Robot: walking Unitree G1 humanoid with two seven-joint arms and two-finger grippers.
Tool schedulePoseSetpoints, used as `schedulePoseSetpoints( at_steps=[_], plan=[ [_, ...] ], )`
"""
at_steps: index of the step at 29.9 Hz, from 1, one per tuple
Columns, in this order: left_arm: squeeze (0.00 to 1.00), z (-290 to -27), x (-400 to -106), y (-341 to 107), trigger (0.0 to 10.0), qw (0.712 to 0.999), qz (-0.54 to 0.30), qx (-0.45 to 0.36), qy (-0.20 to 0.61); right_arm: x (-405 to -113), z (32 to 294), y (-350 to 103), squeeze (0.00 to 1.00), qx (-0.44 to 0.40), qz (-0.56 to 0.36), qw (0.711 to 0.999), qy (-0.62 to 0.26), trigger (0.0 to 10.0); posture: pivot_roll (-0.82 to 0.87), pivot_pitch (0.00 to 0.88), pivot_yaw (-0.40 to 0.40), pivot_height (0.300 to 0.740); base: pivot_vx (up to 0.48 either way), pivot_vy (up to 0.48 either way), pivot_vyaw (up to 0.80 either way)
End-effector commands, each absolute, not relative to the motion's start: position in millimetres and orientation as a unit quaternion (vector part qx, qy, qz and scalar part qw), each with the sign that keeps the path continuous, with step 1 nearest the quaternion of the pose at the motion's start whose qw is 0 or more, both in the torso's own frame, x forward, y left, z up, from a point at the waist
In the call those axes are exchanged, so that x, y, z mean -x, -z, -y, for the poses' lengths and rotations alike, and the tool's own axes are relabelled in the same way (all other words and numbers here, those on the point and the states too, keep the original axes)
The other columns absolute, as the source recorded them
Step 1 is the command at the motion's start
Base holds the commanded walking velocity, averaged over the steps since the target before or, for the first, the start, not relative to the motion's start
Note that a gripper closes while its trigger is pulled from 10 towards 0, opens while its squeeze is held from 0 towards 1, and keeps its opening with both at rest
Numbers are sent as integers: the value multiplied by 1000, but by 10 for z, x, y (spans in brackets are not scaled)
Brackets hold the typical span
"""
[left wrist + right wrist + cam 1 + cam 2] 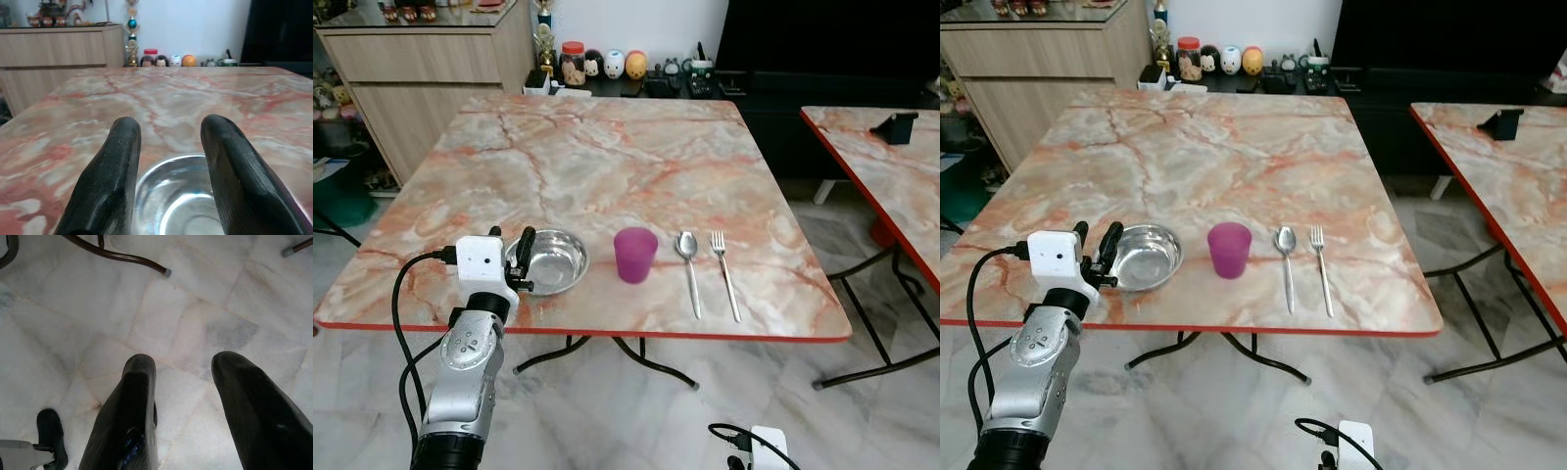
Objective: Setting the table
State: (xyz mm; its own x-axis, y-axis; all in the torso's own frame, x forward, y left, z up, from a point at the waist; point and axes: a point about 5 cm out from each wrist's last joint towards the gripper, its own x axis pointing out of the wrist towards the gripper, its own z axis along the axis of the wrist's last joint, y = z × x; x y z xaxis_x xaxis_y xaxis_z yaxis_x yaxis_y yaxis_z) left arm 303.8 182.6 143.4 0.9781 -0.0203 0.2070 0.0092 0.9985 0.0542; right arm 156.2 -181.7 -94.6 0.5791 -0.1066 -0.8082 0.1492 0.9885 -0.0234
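Observation:
Along the front edge of the marble table (607, 147) stand a steel bowl (551, 259), a purple cup (635, 255), a spoon (689, 269) and a fork (725, 274), in a row from left to right. My left gripper (509, 245) hovers open at the bowl's left rim. In the left wrist view its two black fingers (120, 147) spread apart with the bowl (181, 196) showing below and between them. My right gripper (185, 363) hangs low over the tiled floor, open and holding nothing.
A second marble table (891, 166) stands to the right with a black holder (898, 127) on it. Behind are a wooden sideboard (421, 59) and a low shelf of figurines (607, 64). Table legs (122, 257) cross the floor.

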Motion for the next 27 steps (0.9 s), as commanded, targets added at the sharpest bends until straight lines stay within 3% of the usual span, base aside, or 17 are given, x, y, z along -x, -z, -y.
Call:
schedulePoseSetpoints(
  at_steps=[1,17,25,26,27],
  plan=[
    [0,-1862,-3053,-1428,10000,994,101,-30,0,-1548,1818,952,0,-23,-456,887,71,10000,56,0,-33,740,262,0,0],
    [0,-1822,-3060,-1445,10000,995,96,-25,31,-1551,1821,951,0,-22,-456,887,69,10000,58,0,-39,740,47,0,0],
    [0,-1842,-3173,-1417,10000,996,51,43,67,-1553,1818,951,0,-21,-457,887,68,10000,58,0,-37,740,0,0,0],
    [82,-1852,-3193,-1412,10000,996,44,40,69,-1554,1817,951,0,-22,-457,887,68,10000,58,0,-36,740,0,0,0],
    [306,-1854,-3204,-1409,10000,996,41,37,70,-1555,1816,950,0,-22,-457,887,68,10000,58,0,-36,740,0,0,0]
  ],
)
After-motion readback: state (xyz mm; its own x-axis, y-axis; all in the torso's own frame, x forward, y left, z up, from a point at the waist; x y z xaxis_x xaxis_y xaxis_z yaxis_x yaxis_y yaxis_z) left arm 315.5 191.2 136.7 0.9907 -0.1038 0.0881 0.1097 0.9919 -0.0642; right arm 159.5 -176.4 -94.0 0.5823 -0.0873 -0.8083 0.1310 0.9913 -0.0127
